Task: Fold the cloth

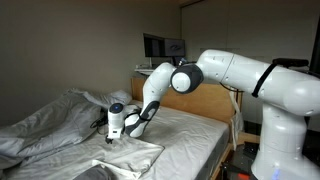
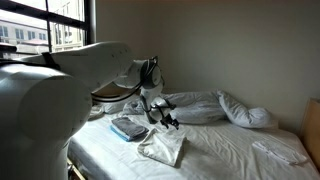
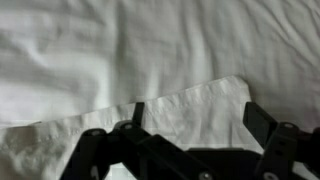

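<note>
**Robot's gripper (image 2: 168, 123) poised wide open over a white cloth (image 2: 163, 148) on a bed (image 2: 230, 150)**

The cloth lies rumpled on the mattress sheet, well in from the bed's edge on the arm's side. The gripper hangs close over its far edge, jaws spread and holding nothing. In the wrist view a corner of the cloth (image 3: 185, 105) sits between the jaws. A puffy duvet (image 2: 200, 105) is bunched behind.

The white, finely wrinkled cloth (image 1: 128, 157) lies flat on the mattress (image 1: 190, 125).
</note>
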Robot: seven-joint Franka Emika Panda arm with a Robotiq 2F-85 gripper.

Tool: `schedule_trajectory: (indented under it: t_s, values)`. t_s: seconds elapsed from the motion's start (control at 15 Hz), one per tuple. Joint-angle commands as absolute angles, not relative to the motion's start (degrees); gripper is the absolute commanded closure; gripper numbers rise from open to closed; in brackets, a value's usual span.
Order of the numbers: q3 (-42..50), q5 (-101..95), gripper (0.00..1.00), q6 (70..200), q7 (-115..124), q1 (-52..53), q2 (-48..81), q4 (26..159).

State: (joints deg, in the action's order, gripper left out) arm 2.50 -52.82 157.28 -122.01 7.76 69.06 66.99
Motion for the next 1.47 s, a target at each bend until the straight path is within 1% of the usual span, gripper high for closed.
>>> schedule_trajectory:
  t_s: [0.0, 0.2, 0.33, 0.47, 0.87, 1.13, 1.4]
  values:
    - [9.80, -59.60, 0.00, 165.77, -110.23, 11.48, 66.54, 74.58]
    - [21.35, -61.82, 0.00, 173.81, -97.81, 18.80, 68.97, 75.69]
    - [27.03, -63.73, 0.00, 177.96, -89.87, 23.51, 71.02, 76.84]
    - [32.28, -66.27, 0.00, 181.21, -82.16, 28.54, 71.98, 79.10]
    - [44.36, -67.43, 0.00, 187.06, -68.52, 40.18, 75.29, 83.28]
    - [45.93, -70.08, 0.00, 192.97, -72.30, 43.28, 70.39, 91.11]
    - [45.27, -79.80, 0.00, 203.31, -74.34, 42.30, 63.80, 97.55]
